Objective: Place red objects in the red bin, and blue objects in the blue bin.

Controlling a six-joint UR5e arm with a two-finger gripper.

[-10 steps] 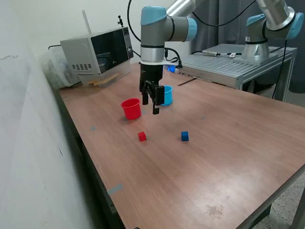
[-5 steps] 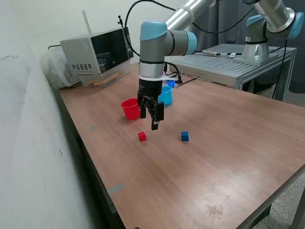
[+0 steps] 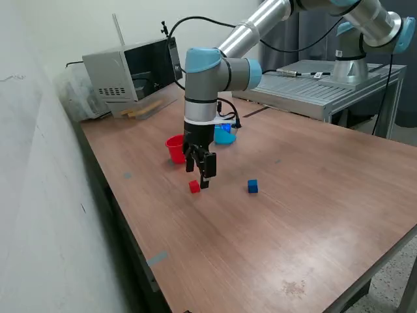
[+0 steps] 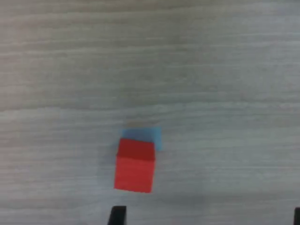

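Red cube (image 4: 134, 165): solid, sharp-edged | table (image 4: 211, 70): woodgrain laminate | fingers (image 3: 199, 175): spread, just above cube

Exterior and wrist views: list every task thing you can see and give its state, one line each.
red cube: on the table, loose, not gripped.
blue cube: on the table, loose, apart from the red cube.
red bin: upright, contents not visible.
blue bin: upright behind the arm, partly hidden.
gripper: open, low beside the red cube, holding nothing.
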